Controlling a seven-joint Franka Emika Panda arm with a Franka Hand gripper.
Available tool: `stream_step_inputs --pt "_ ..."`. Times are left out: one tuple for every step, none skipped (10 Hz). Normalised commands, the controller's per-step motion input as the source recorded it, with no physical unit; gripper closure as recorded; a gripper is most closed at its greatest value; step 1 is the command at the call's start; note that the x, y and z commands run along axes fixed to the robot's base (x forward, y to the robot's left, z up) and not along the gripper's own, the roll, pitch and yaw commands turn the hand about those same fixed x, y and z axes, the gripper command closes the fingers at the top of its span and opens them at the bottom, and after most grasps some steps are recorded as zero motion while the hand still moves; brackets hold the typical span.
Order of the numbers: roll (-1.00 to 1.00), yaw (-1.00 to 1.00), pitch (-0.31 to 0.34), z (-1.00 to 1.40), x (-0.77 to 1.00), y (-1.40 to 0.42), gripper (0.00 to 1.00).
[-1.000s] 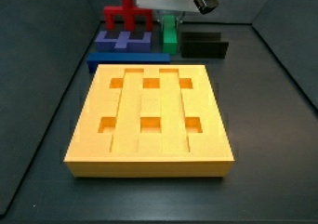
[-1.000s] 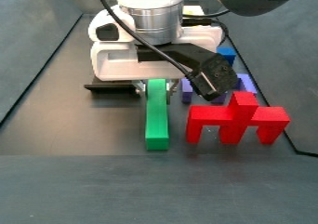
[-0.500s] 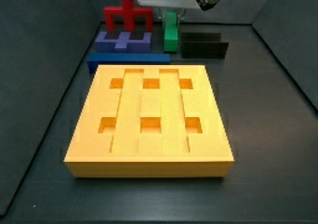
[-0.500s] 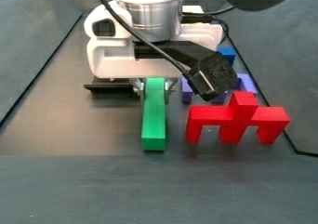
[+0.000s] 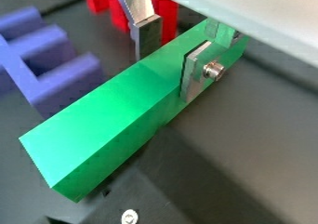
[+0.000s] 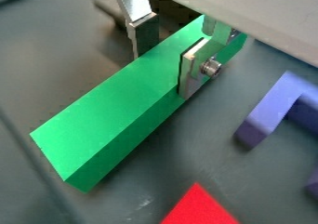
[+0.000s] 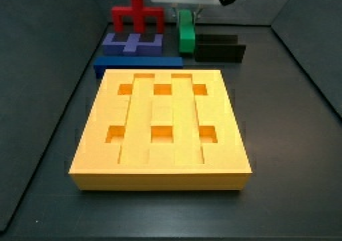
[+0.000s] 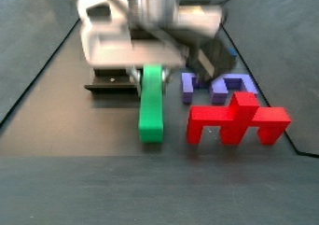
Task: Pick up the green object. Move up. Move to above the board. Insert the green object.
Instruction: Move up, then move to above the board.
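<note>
The green object point(image 5: 118, 112) is a long plain green bar, seen in both wrist views point(image 6: 125, 112). My gripper point(image 5: 172, 49) is shut on it near its middle, with a silver finger point(image 5: 199, 65) flat on one side and the other finger point(image 5: 145, 32) on the opposite side; it shows the same way in a wrist view point(image 6: 168, 49). In a side view the bar point(image 7: 186, 30) hangs under my gripper point(image 7: 187, 10) behind the board point(image 7: 96, 125), a big yellow-orange slab with grooves and square holes. In a side view point(image 8: 151, 103) the bar is lifted off the floor.
A red cross-shaped piece point(image 7: 135, 17) stands behind a blue block point(image 7: 134, 53), left of the bar. A black block point(image 7: 221, 49) lies to its right. In a side view the red piece point(image 8: 237, 121) stands right beside the bar. Dark walls enclose the floor.
My gripper has risen with the green bar in it; the bar now sits higher off the floor. The arm is blurred with motion in a side view. Other pieces have not moved.
</note>
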Motion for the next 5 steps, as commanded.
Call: stream_step_inputs --pt "0.01 -0.07 -0.005 0.70 -0.01 0.05 1.00" --pt "0.01 -0.03 -0.021 0.18 0.01 0.03 1.00" --pt "0.00 0.00 0.000 1.40 0.00 0.00 1.00" --pt "-0.01 0.02 0.027 1.40 -0.01 -0.01 1.00" --pt "-0.01 0.01 0.025 1.40 -0.03 -0.01 1.00"
